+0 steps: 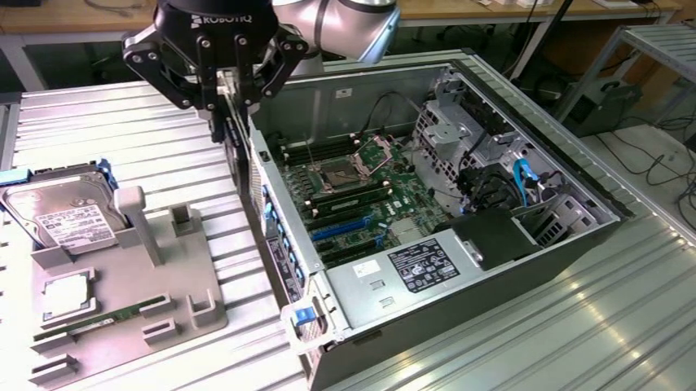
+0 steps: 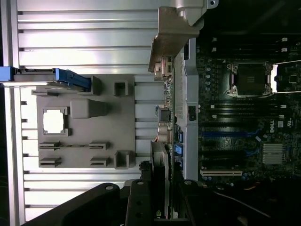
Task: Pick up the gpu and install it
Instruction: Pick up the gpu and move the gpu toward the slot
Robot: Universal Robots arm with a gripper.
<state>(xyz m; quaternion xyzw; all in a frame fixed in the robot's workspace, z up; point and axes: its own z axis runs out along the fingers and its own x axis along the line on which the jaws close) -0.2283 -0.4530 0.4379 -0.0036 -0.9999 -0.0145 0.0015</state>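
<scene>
— In the exterior view, how do you stand?

— My arm (image 1: 337, 24) comes in from the far side of the open computer case (image 1: 566, 236), with the wrist turned straight down. My gripper (image 1: 225, 96) hangs at the case's wall on the exterior view's left, high above the ribbed table (image 1: 544, 342).

— And your jaws?

— Clamped on the gpu (image 1: 231, 122). It hangs upright and edge-on below my fingers, a thin dark slab just beside that case wall. It is apart from the motherboard (image 1: 370, 187) lying flat inside the case.

— What sits outside the case on that side?

— A grey fixture (image 1: 120, 285) on the table. A hard drive (image 1: 65, 216) leans in it, and a memory stick (image 1: 93, 324) lies in slots at its near edge.

— Now the wrist view.

— I look straight down along the card. The gpu (image 2: 164, 113) runs edge-on away from my gripper (image 2: 162, 200), with its silver bracket (image 2: 171, 33) at the far end. My jaws press on its two flat faces. The card lies parallel to the case wall, just on the fixture's side of it. The grey fixture (image 2: 80, 127) lies below on one side of that wall and the motherboard (image 2: 244, 122) on the other.
</scene>
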